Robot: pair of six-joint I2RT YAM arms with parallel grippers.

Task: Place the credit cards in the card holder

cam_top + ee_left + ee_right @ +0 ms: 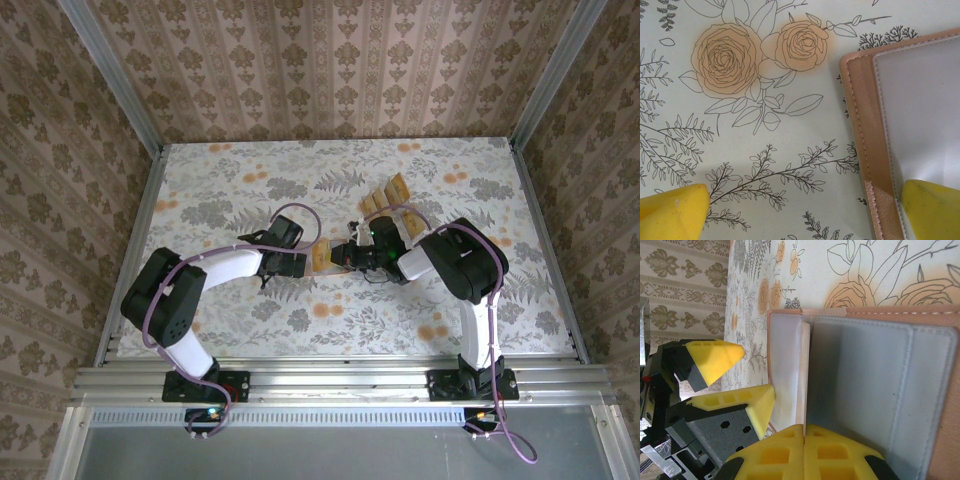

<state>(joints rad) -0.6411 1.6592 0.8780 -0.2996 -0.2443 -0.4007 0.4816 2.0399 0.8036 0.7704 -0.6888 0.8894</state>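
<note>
Closest to the right wrist lens: yellow pads of right tool point(804, 434), clenched pad to pad, nothing visible between them, tips set at the near edge of card holder point(865, 375). Pressing on that edge or merely poised over it: not resolvable.

Just beyond: card holder lying opened flat on bench point(250, 170), greyish inner face upward, pink stitched border around it, one pale pocket flap slightly raised.

At the holder's other side: left tool point(801, 214), released, fingers spread to full width. One finger over bare floral bench, the other over the holder's pale inner pocket, so straddling the stitched outer edge. That edge running straight away from the left wrist lens, crosswise to the line between the two fingers.

From above: holder between the two tools, each reaching in from its own side. Long axis of the whole holder not settled by these views.

Farther still: credit cards point(385, 196), a short row of tan rectangles, apart from the holder, beyond it and to its right, nearer the right arm than the left. Their support too small to make out. One more tan card visible at the holder.

Judged relation for the coming move: other cards far-right of the holder, hence a short reach for the right arm and a reach across the holder for the left; right tool seemingly occupied at the holder, left tool free.
</note>
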